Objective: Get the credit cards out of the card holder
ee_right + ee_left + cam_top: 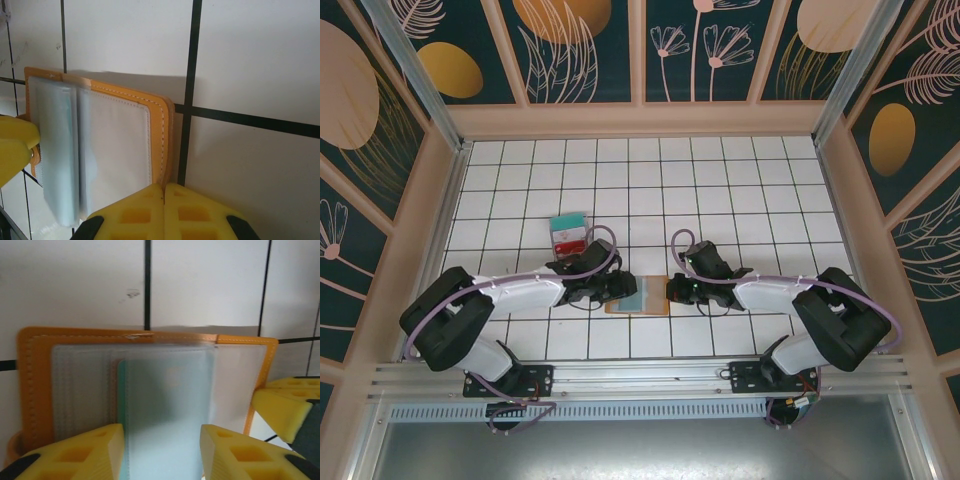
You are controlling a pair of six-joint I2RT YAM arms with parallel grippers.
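The orange card holder (650, 305) lies open on the white tiled table between both arms. In the left wrist view its grey-clear sleeves (80, 390) face up, and the edge of a teal credit card (121, 410) shows inside one. My left gripper (161, 432) stands open, its yellow fingers on either side of a pale raised sleeve (165, 395). My right gripper (164, 186) is shut on the holder's right-hand edge (167, 130). In the top view the left gripper (622, 288) and right gripper (670, 291) meet at the holder. Loose credit cards (569, 232), red and teal, lie further back on the left.
Dark patterned walls (440, 200) fence the table on the left, right and back. A metal rail (640, 375) runs along the near edge by the arm bases. The right gripper's yellow finger (282, 410) sits close beside the holder's right side.
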